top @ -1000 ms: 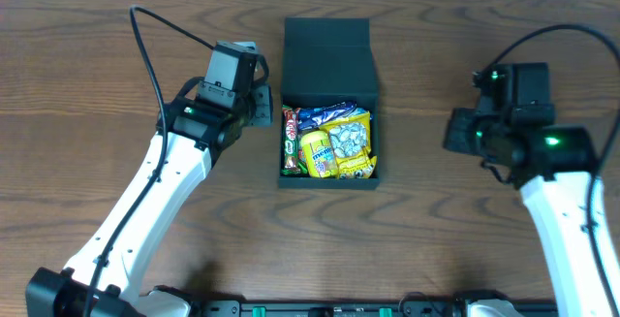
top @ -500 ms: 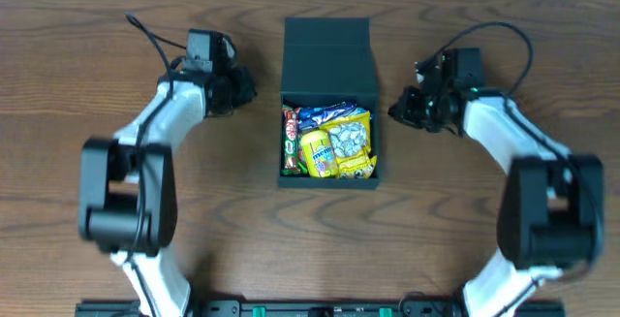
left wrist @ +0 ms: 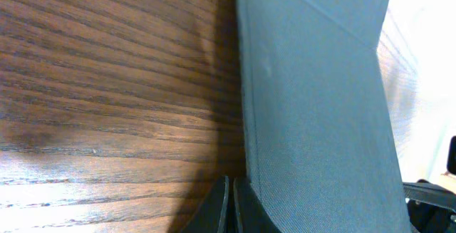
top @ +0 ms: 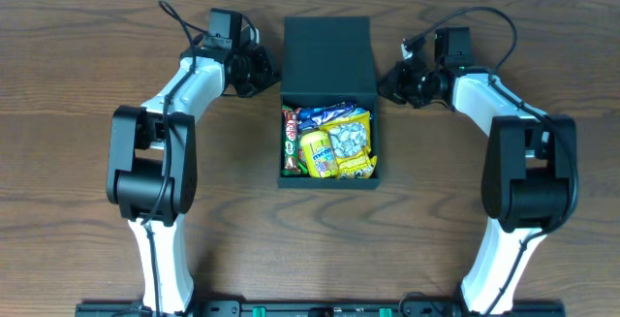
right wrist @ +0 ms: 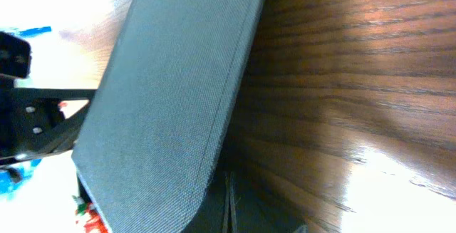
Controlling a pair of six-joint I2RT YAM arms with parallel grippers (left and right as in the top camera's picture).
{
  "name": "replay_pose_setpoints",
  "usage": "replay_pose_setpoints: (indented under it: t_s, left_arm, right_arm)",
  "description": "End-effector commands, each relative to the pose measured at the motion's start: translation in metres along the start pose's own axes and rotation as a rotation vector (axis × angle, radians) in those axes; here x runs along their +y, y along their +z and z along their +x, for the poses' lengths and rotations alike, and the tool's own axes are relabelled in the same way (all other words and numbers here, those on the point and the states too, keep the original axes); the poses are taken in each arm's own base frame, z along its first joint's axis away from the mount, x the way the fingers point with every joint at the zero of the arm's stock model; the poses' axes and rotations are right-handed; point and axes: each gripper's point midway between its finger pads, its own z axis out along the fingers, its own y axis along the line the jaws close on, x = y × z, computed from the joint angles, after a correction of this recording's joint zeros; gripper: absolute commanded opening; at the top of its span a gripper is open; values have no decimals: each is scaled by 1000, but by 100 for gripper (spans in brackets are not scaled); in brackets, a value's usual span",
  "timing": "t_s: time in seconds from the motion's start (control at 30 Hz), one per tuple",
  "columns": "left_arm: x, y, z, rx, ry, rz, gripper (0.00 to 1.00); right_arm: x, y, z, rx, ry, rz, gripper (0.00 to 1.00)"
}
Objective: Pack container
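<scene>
The left end effector [top: 260, 65] hovers low over the dark brown wooden surface [top: 97, 210]. In the left wrist view its fingers [left wrist: 222, 203] appear pressed together, with nothing between them.

Just to the right of this end effector is the dark teal-green, matte, square rigid container [top: 327, 60]. Its hinged flap lid is open and lies back on the far side. In the left wrist view the outer wall of the container [left wrist: 313, 105] is very near the fingertips, but I cannot tell if they touch.

The open compartment holds several snack packets: a red and green bar [top: 289, 142], a yellow pouch [top: 320, 154], a blue packet [top: 318, 115] and a pale packet with yellow print [top: 352, 138]. I see no packet outside the container.

The right end effector [top: 392, 84] is on the other side, with the container [right wrist: 171, 97] just to its left. Its fingers [right wrist: 225, 197] also seem together and empty.

In my judgement the filling is done or nearly done. What is left is to fold the lid over the packets and close it.
</scene>
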Motion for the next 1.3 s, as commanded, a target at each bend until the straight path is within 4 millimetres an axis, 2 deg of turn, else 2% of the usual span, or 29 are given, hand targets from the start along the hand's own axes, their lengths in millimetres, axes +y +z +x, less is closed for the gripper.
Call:
replay_pose_setpoints:
  t_s: [0.0,0.17,0.37,0.57,0.77,0.93,1.03,1.1,1.17,1.27]
  left_arm:
    - [-28,3,12,83,38,122,6]
    - [-36,-16,9,88,96,166,6]
    - [-58,-55,4,28,247,190,6]
    - [-95,-108,8,-54,402,217,6]
    - [-128,-168,24,-135,513,237,6]
    - [-139,-201,41,-163,569,229,6]
    - [-129,-228,62,-167,577,137,6]
    - [-120,-247,87,-141,604,84,6]
    - [-110,-263,112,-101,635,45,6]
    - [-92,-286,161,-82,650,25,6]
  right_arm:
    - [33,-1,5,57,-47,-172,1]
    - [51,-16,6,67,-155,-276,2]
    - [87,-43,3,20,-324,-342,2]
    - [134,-84,1,-58,-462,-369,1]
    - [183,-133,12,-137,-588,-391,2]
    - [199,-158,22,-179,-601,-345,2]
    - [192,-177,40,-198,-599,-198,2]
    - [180,-190,59,-188,-596,-81,2]
    - [175,-204,86,-151,-599,-24,2]
    - [171,-233,146,-94,-632,31,2]
